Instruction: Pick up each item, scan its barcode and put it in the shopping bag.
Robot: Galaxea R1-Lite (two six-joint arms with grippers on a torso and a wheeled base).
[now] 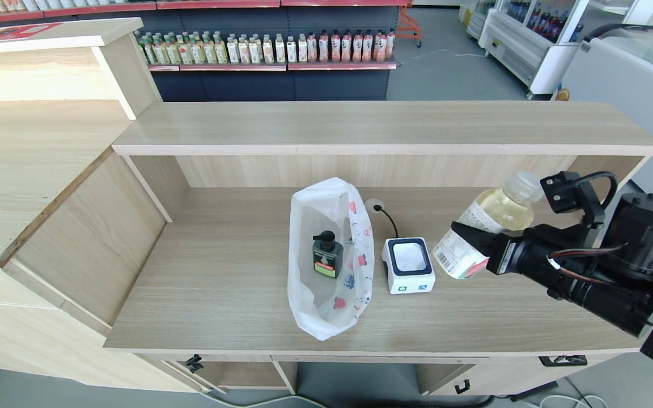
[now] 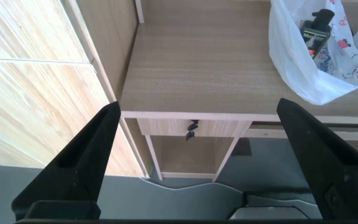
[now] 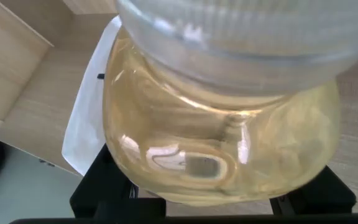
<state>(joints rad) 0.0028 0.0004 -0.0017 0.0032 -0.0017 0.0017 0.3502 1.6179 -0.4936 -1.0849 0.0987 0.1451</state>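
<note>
Shopping bag (image 1: 304,283) sits slumped on the counter (image 1: 219,306) with its mouth gaping, off to the right of the left pincer (image 2: 199,106), whose fingers are spread wide with nothing between them (it hangs off the counter's near edge); a dark pump bottle (image 1: 327,255) is already inside the bag; the barcode scanner (image 1: 408,264) stands just beside the bag, between it and the right pincer (image 1: 471,243), which is clamped around the label end of a tilted bottle of pale yellow drink (image 1: 502,209), cap pointing away from the scanner; scanning is the step in hand, I judge; next the label's barcode must face the scanner window, then the bottle goes on leftward past the scanner into the bag's mouth; room is open above the counter, though the raised ledge (image 1: 383,122) behind and the soft bag rim hem the path.
</note>
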